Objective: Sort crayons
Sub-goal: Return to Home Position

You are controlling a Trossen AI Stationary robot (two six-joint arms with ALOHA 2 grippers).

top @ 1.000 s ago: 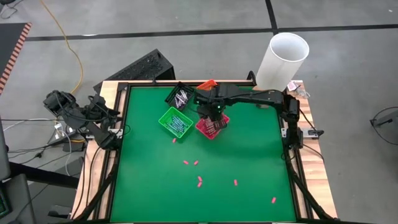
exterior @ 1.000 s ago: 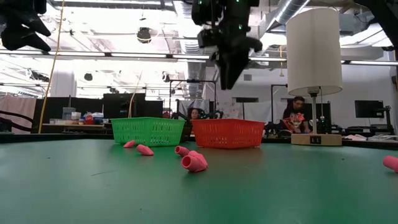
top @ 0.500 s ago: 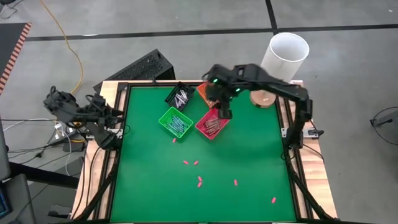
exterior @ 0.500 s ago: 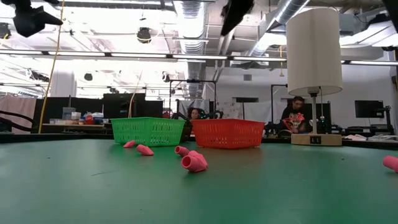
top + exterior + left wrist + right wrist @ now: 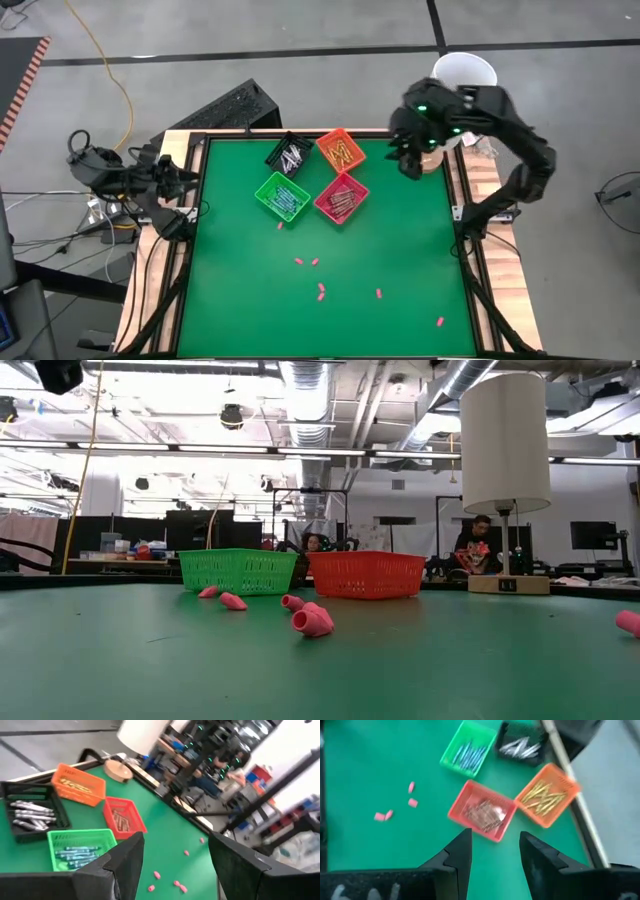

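The crayons lie sorted in four small bins at the far middle of the green mat. Grey ones are in the black bin (image 5: 289, 152), yellow-orange ones in the orange bin (image 5: 340, 150), blue ones in the green bin (image 5: 281, 195) and brown-red ones in the red bin (image 5: 341, 196). My right gripper (image 5: 495, 851) hangs high over the far right of the mat (image 5: 410, 160). It is open, with nothing between its fingers. My left gripper (image 5: 175, 862) waits open and empty just off the table's left edge (image 5: 172, 175).
Several small pink bits (image 5: 320, 291) are scattered over the near half of the mat (image 5: 240, 290). A tall white cylinder (image 5: 465, 75) on a round wooden base stands at the far right corner. In the low view people sit in the room beyond the table.
My right gripper has risen from just above the red bin, swung toward the table's far right corner and rolled, leaving the low view. Its fingers stay empty. My left gripper has tipped upward at the left edge. The bins and crayons have not moved.
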